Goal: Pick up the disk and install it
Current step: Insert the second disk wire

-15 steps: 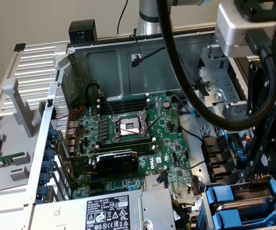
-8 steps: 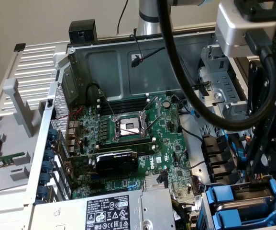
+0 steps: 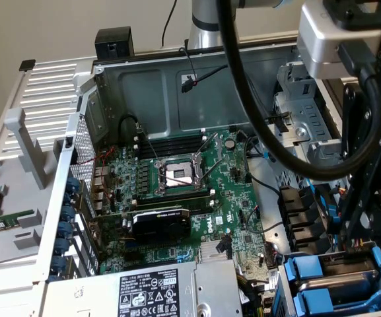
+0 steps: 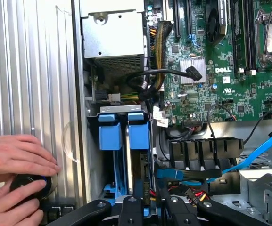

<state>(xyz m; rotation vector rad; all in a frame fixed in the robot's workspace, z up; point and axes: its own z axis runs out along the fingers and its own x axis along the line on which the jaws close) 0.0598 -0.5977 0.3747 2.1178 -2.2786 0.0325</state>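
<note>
Disk install, late stage: claw over the drive bay of the open computer case.

Two blue-framed carriers sit side by side in the drive cage; the disk [image 4: 136,131] appears already seated among them, blue frame end [image 3: 322,271] showing in the exterior view. Claw [image 4: 147,207] hangs just above the bay, fingers dark at the frame edge; cannot tell whether it grips or has let go. A person's hands [image 4: 15,160] rest on a black knob beside the case [image 4: 32,70]. Motherboard [image 3: 177,191] untouched.

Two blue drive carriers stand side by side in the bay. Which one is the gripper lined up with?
The one nearer the motherboard: this blue carrier sits in line with the gripper in the wrist view, while its twin, nearer the ribbed side panel, lies off to the side.
</note>
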